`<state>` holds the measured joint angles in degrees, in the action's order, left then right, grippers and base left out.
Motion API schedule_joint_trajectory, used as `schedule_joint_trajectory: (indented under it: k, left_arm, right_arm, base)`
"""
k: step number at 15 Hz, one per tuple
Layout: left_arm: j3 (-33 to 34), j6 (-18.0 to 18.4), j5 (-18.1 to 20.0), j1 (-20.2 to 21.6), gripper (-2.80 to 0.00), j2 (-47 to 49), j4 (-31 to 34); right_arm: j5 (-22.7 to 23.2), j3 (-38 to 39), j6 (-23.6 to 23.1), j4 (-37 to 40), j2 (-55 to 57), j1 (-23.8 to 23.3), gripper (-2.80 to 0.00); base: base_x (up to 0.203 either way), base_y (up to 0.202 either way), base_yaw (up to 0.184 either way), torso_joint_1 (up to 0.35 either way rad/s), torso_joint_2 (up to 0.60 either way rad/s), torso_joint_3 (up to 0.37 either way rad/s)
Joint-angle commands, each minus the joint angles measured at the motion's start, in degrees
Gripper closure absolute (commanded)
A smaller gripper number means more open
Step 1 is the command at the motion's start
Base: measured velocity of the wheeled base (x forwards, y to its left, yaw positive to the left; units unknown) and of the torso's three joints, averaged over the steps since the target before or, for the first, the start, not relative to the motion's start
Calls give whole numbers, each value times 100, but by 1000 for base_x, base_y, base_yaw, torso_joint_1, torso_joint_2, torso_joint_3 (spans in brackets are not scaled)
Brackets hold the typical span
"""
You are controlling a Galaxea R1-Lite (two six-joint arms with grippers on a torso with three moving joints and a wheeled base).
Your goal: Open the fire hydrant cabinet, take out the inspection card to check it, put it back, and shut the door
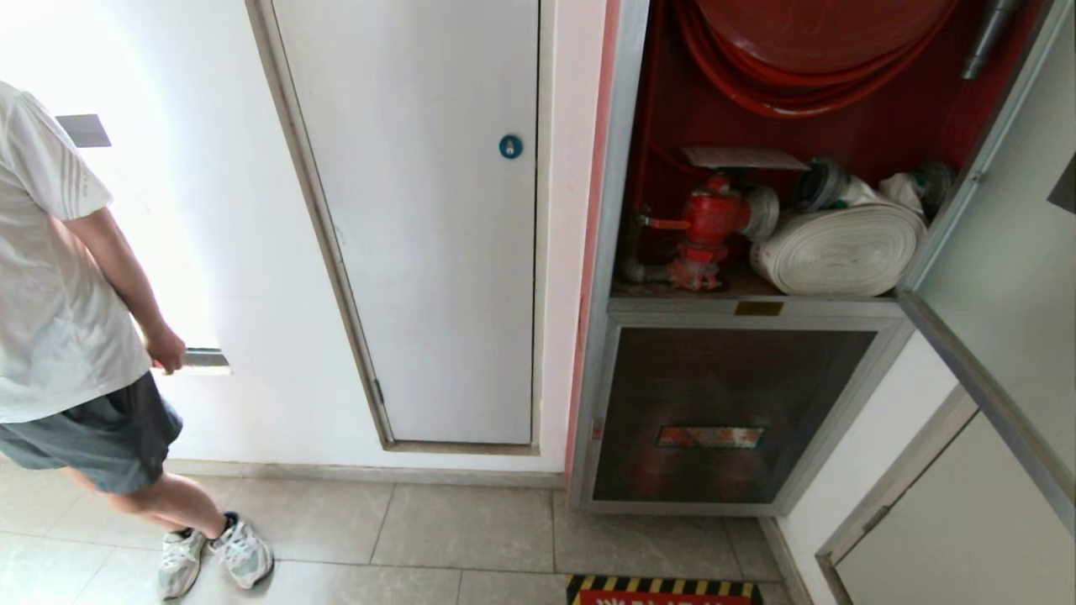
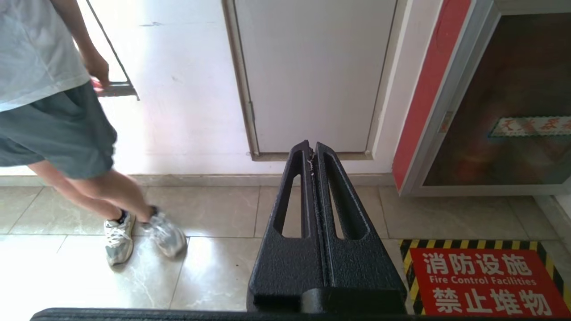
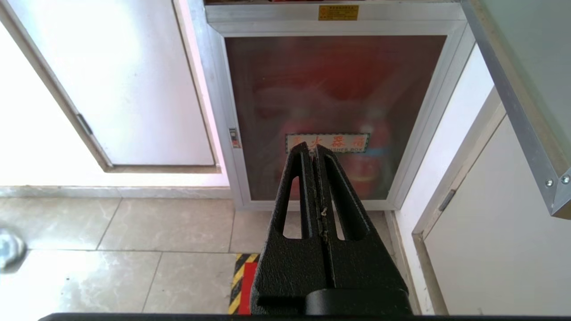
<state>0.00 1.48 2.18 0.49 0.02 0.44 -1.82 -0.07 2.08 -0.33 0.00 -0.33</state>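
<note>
My left gripper (image 2: 312, 149) parked low, fingers pressed together, my right gripper (image 3: 312, 149) likewise closed, holding nothing, both pointing forward.

Strong daylight floods in from the left, washing the white wall (image 1: 193, 210) out to glare and putting a bright sheen on the floor tiles (image 2: 89, 276). The fire hydrant cabinet (image 1: 841, 126) interior sits in dim shadow. Straight frames bow toward the picture edges.
</note>
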Motion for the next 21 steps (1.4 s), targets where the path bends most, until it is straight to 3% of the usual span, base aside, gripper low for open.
schedule_joint_trajectory:
  k: [1,8,21]
  left_arm:
    - [0,2,2,-14,0,6,0]
    - [0,11,2,-14,0,6,0]
    - [0,11,2,-14,0,6,0]
  right_arm:
    - [-3,-1,2,-2,9,-2,0]
    - [-3,-1,11,-2,9,-6,0]
    - [-3,-1,11,-11,9,-2,0]
  base:
    - [0,0,0,0,0,0]
    - [23,0,1,-4,1,2]
    - [195,0,-1,2,2,3]
